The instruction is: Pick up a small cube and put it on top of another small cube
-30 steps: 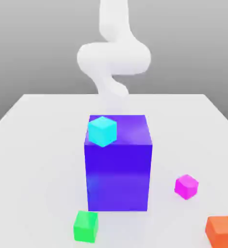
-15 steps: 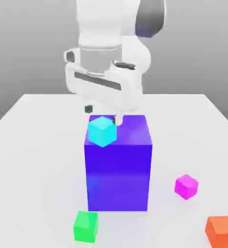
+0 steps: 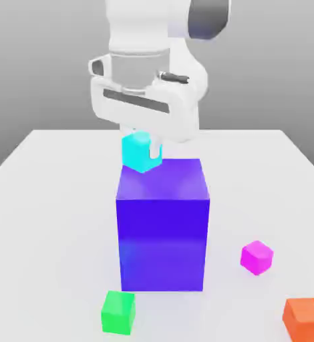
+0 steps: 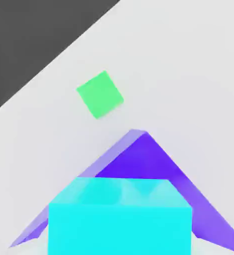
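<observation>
We are seeing the claw (image 3: 141, 145) gripping the cyan cube (image 3: 139, 152), holding it just above the purple block (image 3: 163, 227).

My exterior camera faces me across the white surface (image 3: 46, 200), raised, at middle distance, the purple block (image 3: 163, 234) central. My hand camera looks steeply down, very close over the cyan cube (image 4: 120, 219). Both share that cube, the block and the green cube (image 4: 100, 94).
</observation>
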### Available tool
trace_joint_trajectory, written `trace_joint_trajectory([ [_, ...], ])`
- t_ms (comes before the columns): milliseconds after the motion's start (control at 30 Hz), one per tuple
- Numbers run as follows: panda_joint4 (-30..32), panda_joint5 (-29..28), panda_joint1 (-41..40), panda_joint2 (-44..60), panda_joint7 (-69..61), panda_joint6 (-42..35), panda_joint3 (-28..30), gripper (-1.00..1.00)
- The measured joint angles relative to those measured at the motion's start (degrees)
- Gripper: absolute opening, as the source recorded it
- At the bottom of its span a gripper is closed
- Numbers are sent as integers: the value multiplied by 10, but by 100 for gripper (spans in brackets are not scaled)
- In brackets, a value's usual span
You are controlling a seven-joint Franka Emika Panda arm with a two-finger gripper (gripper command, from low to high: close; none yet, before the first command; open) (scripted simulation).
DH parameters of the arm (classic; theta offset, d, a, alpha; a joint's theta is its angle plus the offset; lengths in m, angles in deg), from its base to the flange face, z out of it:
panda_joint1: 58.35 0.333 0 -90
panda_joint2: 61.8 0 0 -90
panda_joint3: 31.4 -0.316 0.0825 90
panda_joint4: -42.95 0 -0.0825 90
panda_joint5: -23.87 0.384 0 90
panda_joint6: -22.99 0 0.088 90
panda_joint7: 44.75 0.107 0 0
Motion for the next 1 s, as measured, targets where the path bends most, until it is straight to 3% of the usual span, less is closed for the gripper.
trace_joint_trajectory([
  [1000, 38, 120, 308, 177, -548, 199, -98, -100],
])
